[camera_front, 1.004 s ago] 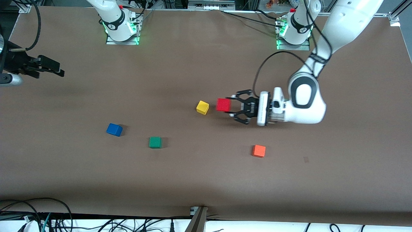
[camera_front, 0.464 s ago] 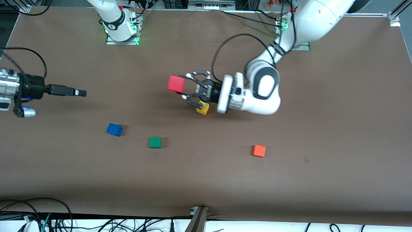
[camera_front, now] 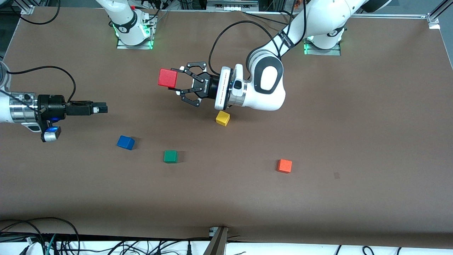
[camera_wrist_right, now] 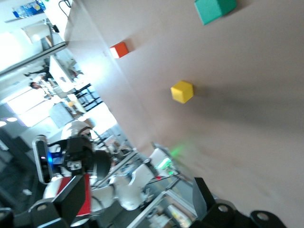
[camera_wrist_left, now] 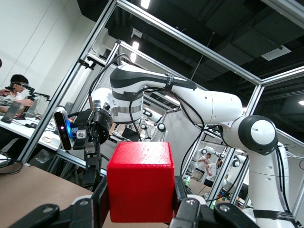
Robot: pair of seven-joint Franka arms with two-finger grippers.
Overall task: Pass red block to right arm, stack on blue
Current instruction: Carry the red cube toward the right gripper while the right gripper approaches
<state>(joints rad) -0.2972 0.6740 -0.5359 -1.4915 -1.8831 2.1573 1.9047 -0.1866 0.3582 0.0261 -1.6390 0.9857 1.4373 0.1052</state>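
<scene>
The red block (camera_front: 167, 78) is held in the air by my left gripper (camera_front: 174, 80), which is shut on it over the table's middle. In the left wrist view the red block (camera_wrist_left: 140, 180) fills the space between the pads of the left gripper (camera_wrist_left: 140, 202). My right gripper (camera_front: 102, 108) is open and empty, tilted downward, pointing below the red block from the right arm's end of the table, a gap apart. It shows in the left wrist view (camera_wrist_left: 92, 145). The blue cube (camera_front: 125, 142) lies on the table near the right gripper, nearer the front camera.
A green cube (camera_front: 170, 156) lies beside the blue one toward the left arm's end. A yellow cube (camera_front: 222, 118) lies under the left wrist. An orange cube (camera_front: 284, 165) lies farther toward the left arm's end. The brown table (camera_front: 354, 141) carries them all.
My left arm has carried the red block up and toward the right arm's end, past the yellow cube. My right gripper has moved in toward the middle and turned to point below the block.
</scene>
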